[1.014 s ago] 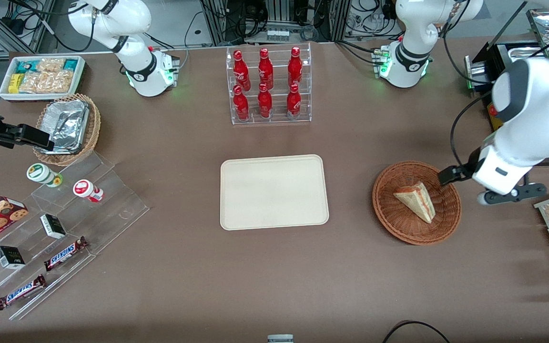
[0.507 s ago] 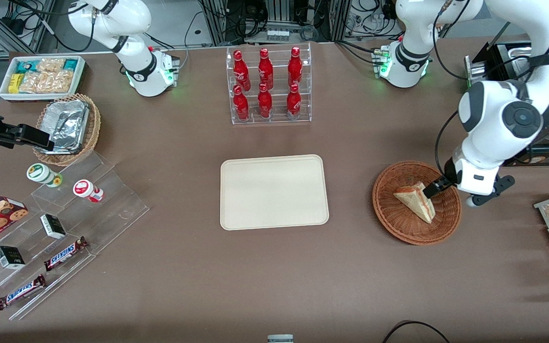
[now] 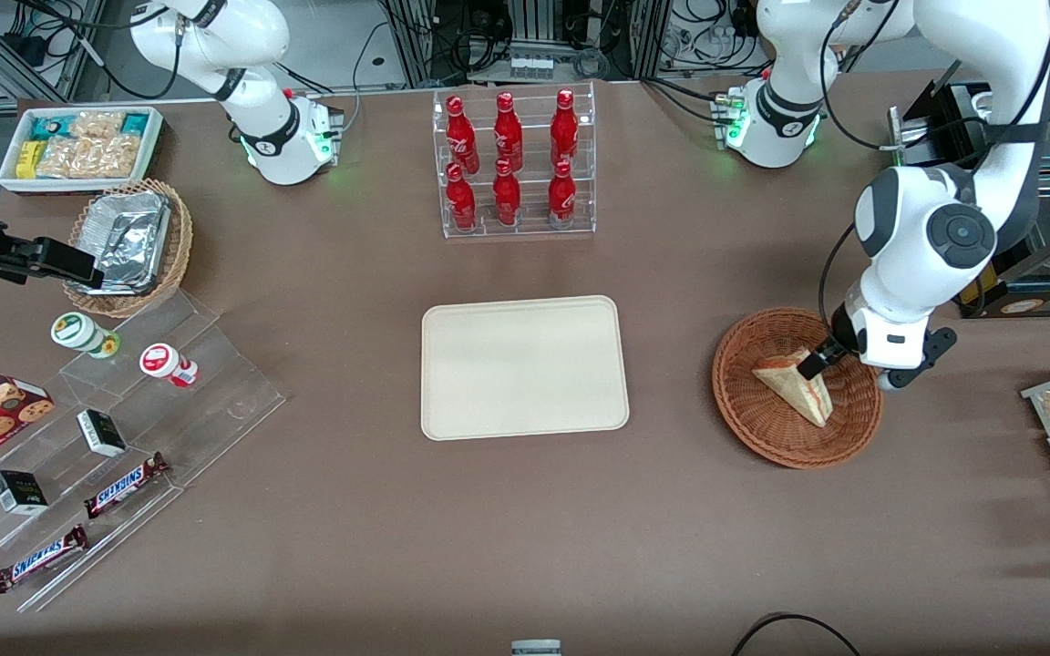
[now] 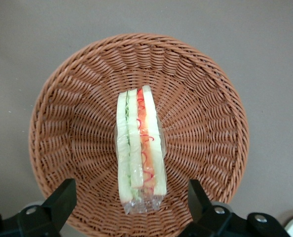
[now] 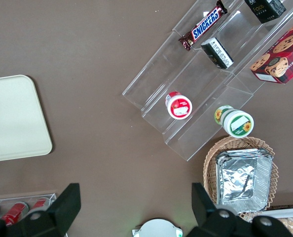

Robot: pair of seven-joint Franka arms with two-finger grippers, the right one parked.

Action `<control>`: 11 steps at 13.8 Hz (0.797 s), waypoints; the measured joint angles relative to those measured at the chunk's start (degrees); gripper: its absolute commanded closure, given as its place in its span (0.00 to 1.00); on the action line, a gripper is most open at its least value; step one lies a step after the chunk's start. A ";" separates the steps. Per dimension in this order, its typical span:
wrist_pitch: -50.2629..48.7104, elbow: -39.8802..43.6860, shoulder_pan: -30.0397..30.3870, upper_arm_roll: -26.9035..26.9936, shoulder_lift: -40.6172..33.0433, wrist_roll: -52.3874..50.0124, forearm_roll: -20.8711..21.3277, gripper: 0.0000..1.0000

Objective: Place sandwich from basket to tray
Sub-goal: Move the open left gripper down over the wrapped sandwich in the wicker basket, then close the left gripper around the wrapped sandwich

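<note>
Lying bare on the brown table (image 3: pixel 525 547), the cream tray (image 3: pixel 524 367) has open surface on every side. Toward the working arm's end, the round basket (image 3: pixel 766 428) holds the sandwich (image 3: pixel 794 384) standing on edge at its centre, clear of the rim. The left gripper (image 4: pixel 130 200) hovers above the sandwich, fingers (image 4: pixel 62 196) spread wide, touching nothing.

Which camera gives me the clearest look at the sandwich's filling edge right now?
The left wrist view: the sandwich stands on edge in the basket, red and green layers facing the camera, the open gripper above it. The front view shows only a pale wedge. The right wrist view misses it.
</note>
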 measured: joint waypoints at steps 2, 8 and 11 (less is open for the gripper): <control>1.62 -0.19 -0.14 -0.32 1.89 -1.31 0.00 0.00; 3.64 -0.77 -0.46 -0.89 4.53 -1.97 0.00 0.00; 5.10 -1.52 -0.45 -0.89 5.45 -2.00 0.00 0.00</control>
